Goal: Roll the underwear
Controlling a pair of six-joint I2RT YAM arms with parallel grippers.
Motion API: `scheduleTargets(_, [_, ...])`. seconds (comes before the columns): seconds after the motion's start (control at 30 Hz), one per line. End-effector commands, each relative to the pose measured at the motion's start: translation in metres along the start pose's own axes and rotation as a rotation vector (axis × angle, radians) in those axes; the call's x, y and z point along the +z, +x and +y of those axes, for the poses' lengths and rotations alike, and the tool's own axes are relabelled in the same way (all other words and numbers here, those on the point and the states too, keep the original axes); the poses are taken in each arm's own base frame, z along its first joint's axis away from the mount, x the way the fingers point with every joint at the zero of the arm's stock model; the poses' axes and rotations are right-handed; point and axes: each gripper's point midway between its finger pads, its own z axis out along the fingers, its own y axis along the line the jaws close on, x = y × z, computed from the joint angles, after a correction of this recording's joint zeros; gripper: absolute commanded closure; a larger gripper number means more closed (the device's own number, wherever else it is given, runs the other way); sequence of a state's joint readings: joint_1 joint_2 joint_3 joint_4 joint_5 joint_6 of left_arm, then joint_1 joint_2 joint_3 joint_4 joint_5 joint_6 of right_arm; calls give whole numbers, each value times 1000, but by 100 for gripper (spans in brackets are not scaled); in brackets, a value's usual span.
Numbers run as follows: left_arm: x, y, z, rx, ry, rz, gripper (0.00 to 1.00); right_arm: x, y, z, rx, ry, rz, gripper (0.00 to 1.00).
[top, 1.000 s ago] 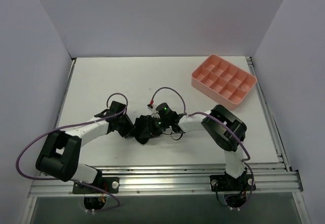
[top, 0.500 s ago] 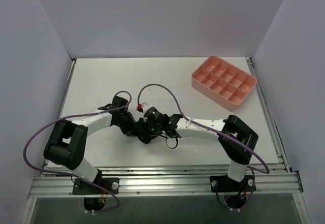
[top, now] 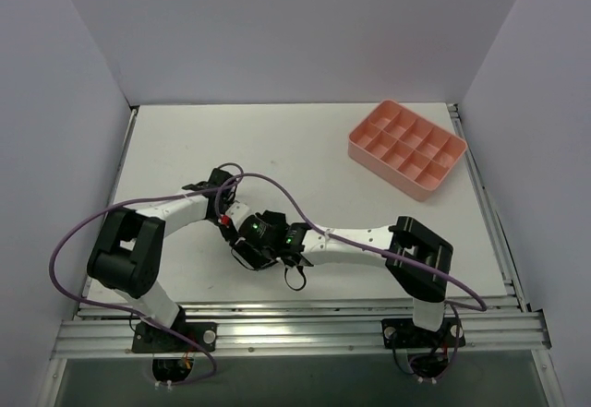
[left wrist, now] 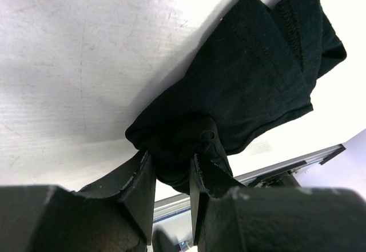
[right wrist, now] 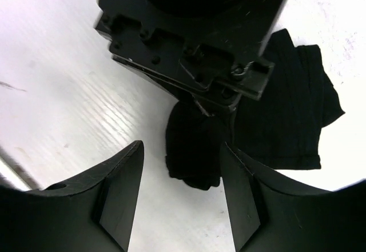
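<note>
White table [top: 185, 139], grey walls, pink tray [top: 407, 147] at the far right corner, well apart from the action. Underwear [left wrist: 251, 86] lies on the table front-centre where both arms meet: one end bunched into a tight wad, the rest spread flat and folded beyond it. Left claw [left wrist: 171, 169] clenched on that wad, fabric pinched between near-closed fingers; right claw [right wrist: 180, 149] released, fingers half open either side of the wad, facing the left claw head-on, can't tell if it touches the fabric.
</note>
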State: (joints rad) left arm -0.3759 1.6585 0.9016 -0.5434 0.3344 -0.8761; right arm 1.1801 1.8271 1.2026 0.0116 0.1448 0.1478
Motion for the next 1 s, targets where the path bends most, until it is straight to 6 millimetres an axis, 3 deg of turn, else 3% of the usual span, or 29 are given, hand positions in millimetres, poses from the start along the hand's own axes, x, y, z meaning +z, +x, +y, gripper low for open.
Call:
scheduleTargets(0.0, [3, 19, 40, -5, -172, 70, 78, 6, 6, -15, -107, 107, 27, 49])
scheduleTargets(0.17, [3, 21, 44, 1, -193, 84, 78, 17, 24, -17, -153, 137, 66, 49])
scheduleTargets(0.3, [2, 21, 44, 7, -199, 95, 78, 23, 24, -21, -154, 171, 36, 52])
scheduleTargets(0.37, [1, 20, 38, 10, -181, 101, 76, 25, 28, -20, -156, 166, 39, 62])
scheduleTargets(0.4, [-1, 18, 34, 14, -168, 96, 73, 27, 30, -19, -148, 159, 46, 76])
scheduleTargets(0.43, [-5, 15, 31, 15, -160, 90, 70, 30, 36, -17, -116, 137, 62, 80])
scheduleTargets(0.5, [-16, -1, 20, 31, -126, 44, 61, 32, 41, -12, -58, 84, 74, 96])
scheduleTargets(0.57, [-34, -18, 12, 57, -109, -21, 54, 32, 48, -2, 84, -45, 79, 99])
scheduleTargets(0.63, [-48, -30, 13, 56, -113, -59, 50, 30, 63, 5, 206, -125, 115, 100])
scheduleTargets(0.7, [-57, -38, 16, 79, -135, -90, 47, 30, 66, 16, 288, -211, 115, 100])
scheduleTargets(0.73, [-60, -40, 18, 79, -136, -99, 46, 31, 80, 18, 345, -223, 149, 100])
scheduleTargets(0.97, [-62, -37, 23, 86, -88, -141, 44, 38, 95, 25, 587, -365, 176, 100])
